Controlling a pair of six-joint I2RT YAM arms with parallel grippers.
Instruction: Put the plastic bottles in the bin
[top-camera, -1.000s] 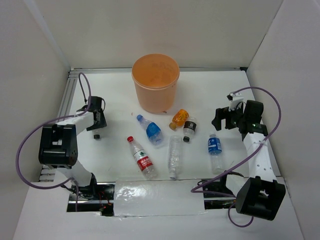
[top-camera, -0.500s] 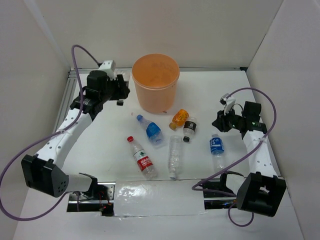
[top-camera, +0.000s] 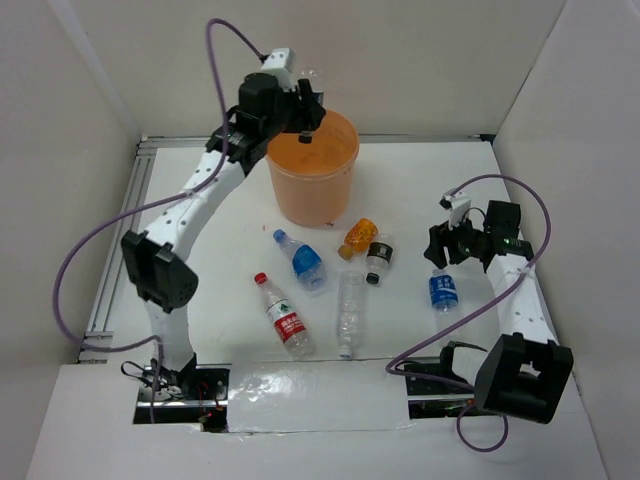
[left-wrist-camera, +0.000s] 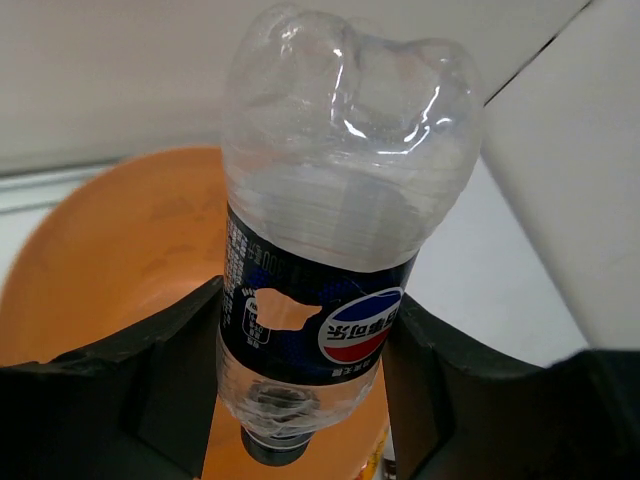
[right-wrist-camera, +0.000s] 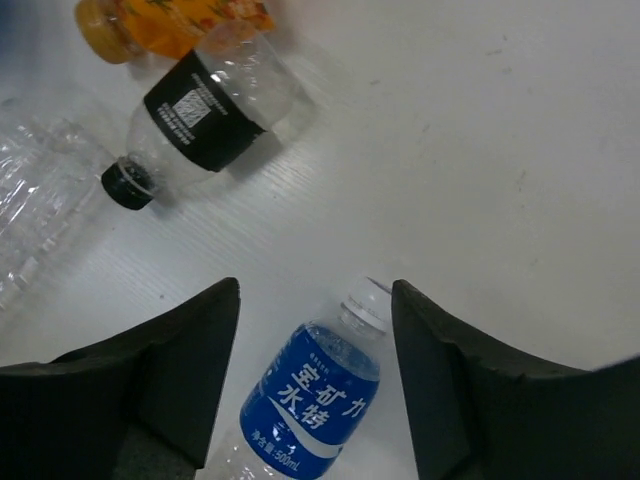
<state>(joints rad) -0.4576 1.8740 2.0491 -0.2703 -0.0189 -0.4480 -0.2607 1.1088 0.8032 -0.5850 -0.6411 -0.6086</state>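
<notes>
The left gripper pinches a dark-label bottle round its middle, cap down, right above the orange bin by the far edge of the table. The bottle looks empty, so it is likely light, thin and easy to squash; the label band is a good place to hold. The right gripper is spread wide over a blue-label bottle lying near the right edge.

I'm running this from afar in what looks like a robotics lab cell. Plain white panels box in the table. An aluminium rail lies well left of my left pincer. A purple cable loops loose.
</notes>
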